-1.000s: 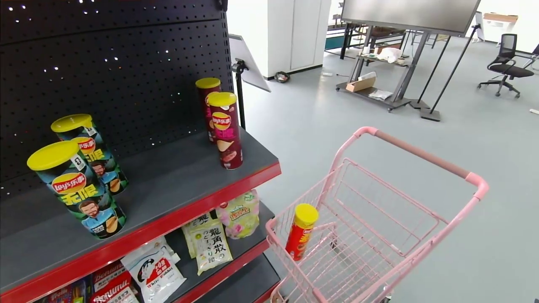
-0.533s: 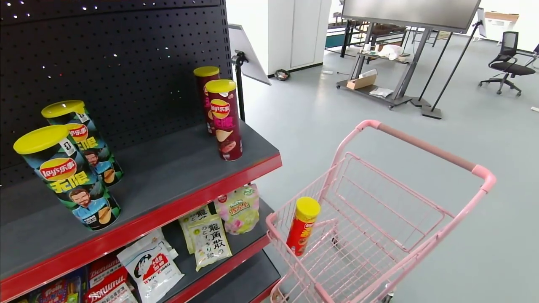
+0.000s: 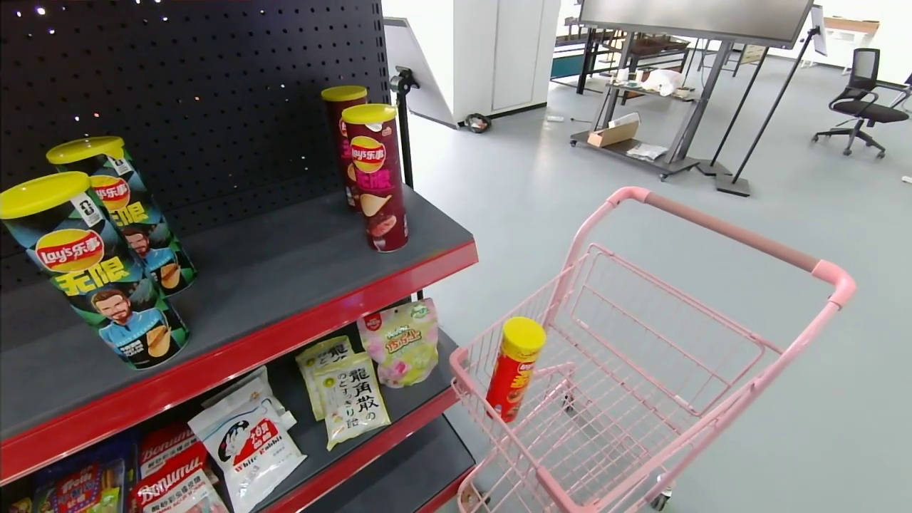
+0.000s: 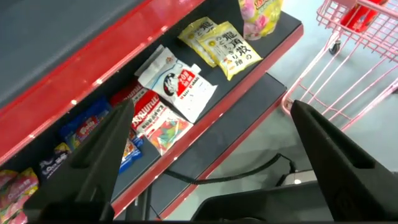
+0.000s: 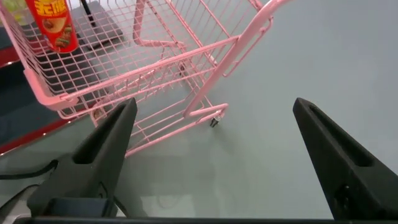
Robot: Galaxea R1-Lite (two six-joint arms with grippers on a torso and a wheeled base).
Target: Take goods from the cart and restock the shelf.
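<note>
Red can [image 3: 514, 370] in cart [image 3: 719, 231]; left gripper [image 4: 211, 106], right gripper [image 5: 214, 102], jaws apart

**A:** so what's the right wrist cam got?

**B:** pink cart [image 5: 186, 57] on the grey floor [image 5: 311, 56], with a red can [image 5: 56, 25] standing in its corner against the wire. The gripper [image 5: 214, 102] hangs in the air well back from the cart, fingers spread wide.

The left gripper [image 4: 211, 106] has 2 matte black fingers [image 4: 93, 168], broad at the base and narrowing to blunt tips on either side of the jaws. The right gripper [image 5: 214, 101] carries the same 2 black wedge-shaped fingers [image 5: 336, 162], smooth-faced.
</note>
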